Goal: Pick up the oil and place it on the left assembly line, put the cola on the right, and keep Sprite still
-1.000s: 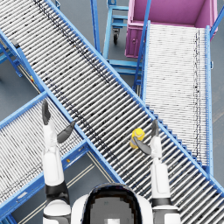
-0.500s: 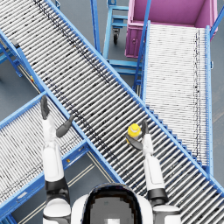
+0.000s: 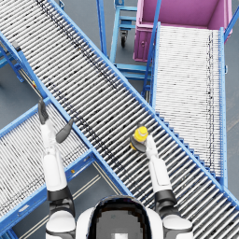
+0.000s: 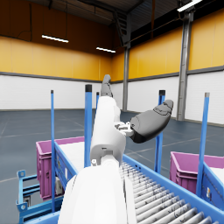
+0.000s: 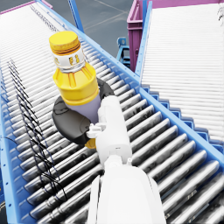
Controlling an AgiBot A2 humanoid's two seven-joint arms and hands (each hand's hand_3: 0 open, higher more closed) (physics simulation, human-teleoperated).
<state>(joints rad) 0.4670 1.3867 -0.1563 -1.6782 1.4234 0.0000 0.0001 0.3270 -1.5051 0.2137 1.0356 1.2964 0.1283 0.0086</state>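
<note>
Far left, the left assembly line [image 3: 18, 158] runs along inside its blue side rails. The left hand [image 3: 50, 125] hangs over it with fingers spread wide and nothing in it, with plenty of open air around. In the middle there's the long diagonal roller conveyor [image 3: 88, 79]. The right hand [image 3: 141, 147] is wrapped around the oil [image 3: 140, 134], a yellow bottle held cap up over the rollers near that conveyor's right rail. Further right, the right assembly line [image 3: 186, 88] runs up to a pink bin [image 3: 186, 11]. Grey warehouse floor [image 3: 18, 98], yellow walls [image 4: 43, 61].
</note>
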